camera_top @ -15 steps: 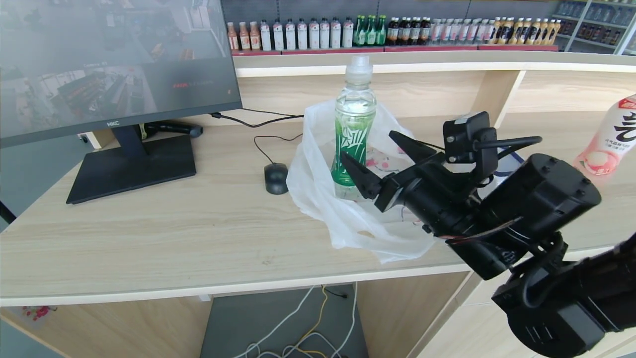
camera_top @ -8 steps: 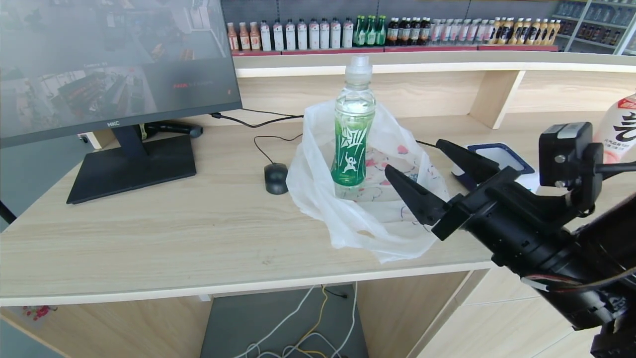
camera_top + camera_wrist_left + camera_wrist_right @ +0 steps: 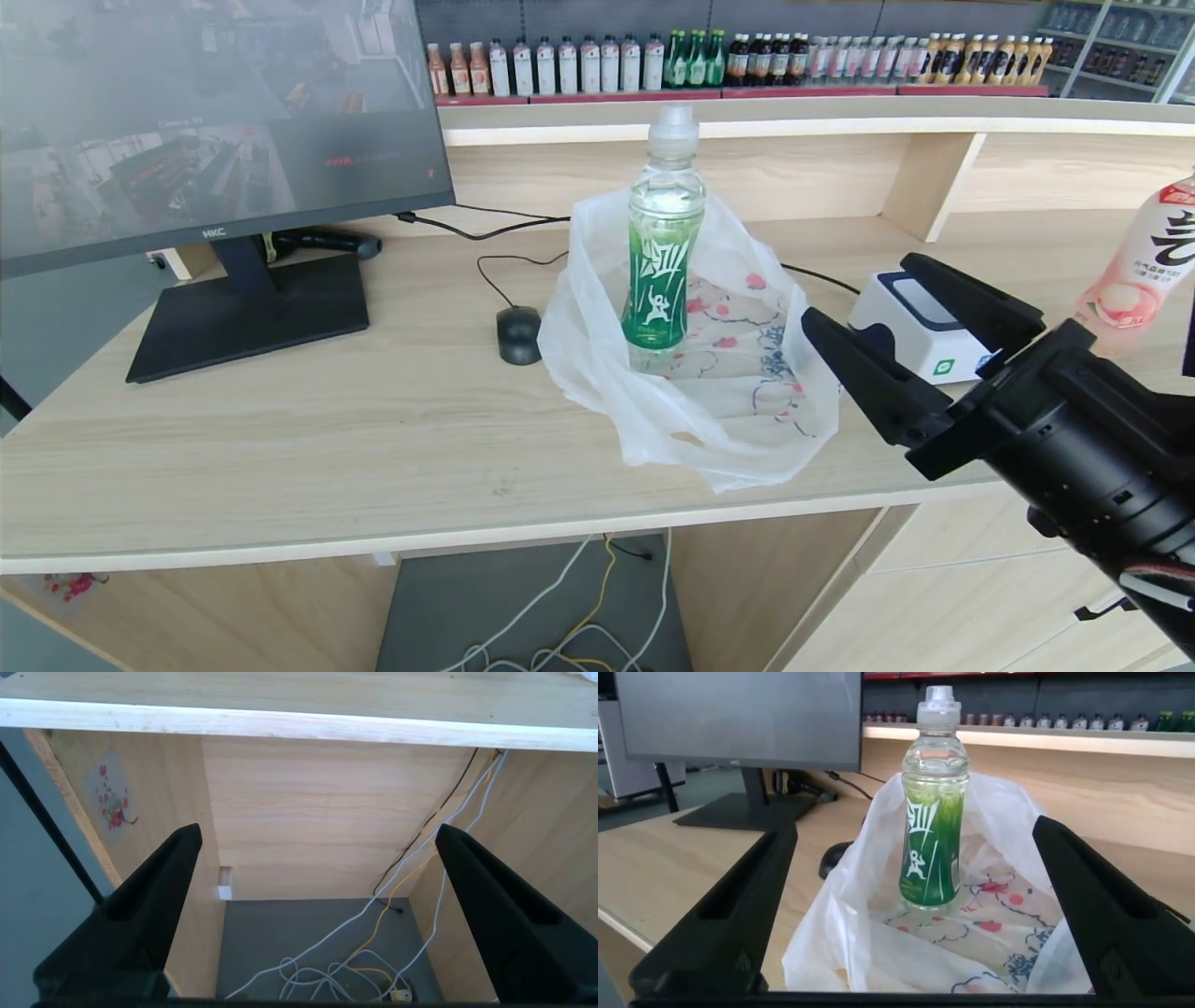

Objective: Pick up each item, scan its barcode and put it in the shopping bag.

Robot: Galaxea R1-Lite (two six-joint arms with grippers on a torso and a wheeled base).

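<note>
A clear bottle with a green label (image 3: 663,245) stands upright inside the open white shopping bag (image 3: 709,411) on the wooden counter. My right gripper (image 3: 859,291) hangs open to the right of the bag, above the counter's front edge, apart from the bottle and holding nothing. The right wrist view looks between its fingers at the bottle (image 3: 934,831) and the bag (image 3: 859,924). A white and blue scanner (image 3: 910,325) sits just behind the right gripper. A pink-and-white bottle (image 3: 1144,266) stands at the far right. My left gripper (image 3: 318,835) is open, below the counter's edge.
A monitor (image 3: 205,121) on a black stand occupies the counter's left, with a mouse (image 3: 518,333) and its cable left of the bag. A raised shelf (image 3: 840,112) runs along the back. Cables (image 3: 374,961) hang under the counter.
My right arm has drawn back from beside the green bottle to the right and toward the counter's front edge, staying open and uncovering the scanner. The bottle and bag have not moved.
</note>
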